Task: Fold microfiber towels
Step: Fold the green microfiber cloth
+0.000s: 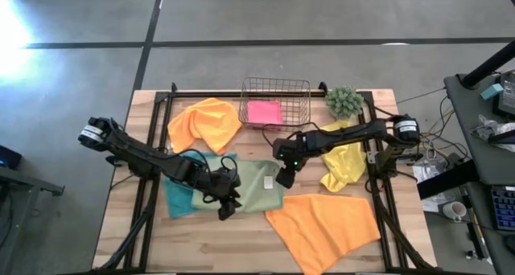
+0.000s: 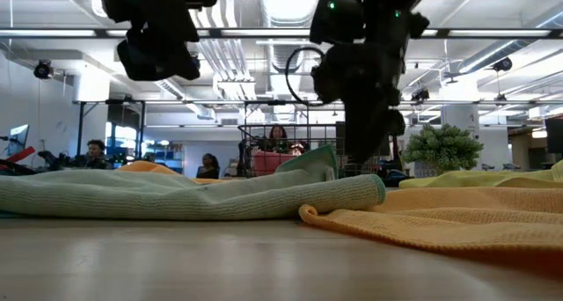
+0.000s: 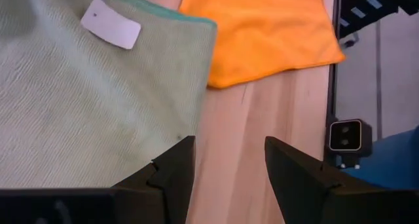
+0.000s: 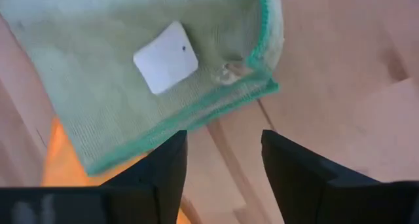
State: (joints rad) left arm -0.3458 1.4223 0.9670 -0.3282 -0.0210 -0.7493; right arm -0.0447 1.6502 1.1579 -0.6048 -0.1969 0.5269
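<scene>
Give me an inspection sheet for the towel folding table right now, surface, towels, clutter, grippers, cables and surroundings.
Surface: wooden table, bare toward the near edge.
Job's things: sage green towel at the centre, white tag up; teal towel under its left side; orange towel spread front right; second orange towel bunched back left; yellow towel crumpled right; pink towel in the wire basket.
Clutter: small green plant at the back right.
Grippers: left gripper open, over the sage towel's near edge; right gripper open, over its tagged corner; neither holds anything.
Cables: loose wires right of the table.
Surroundings: people seated beyond the table.
</scene>
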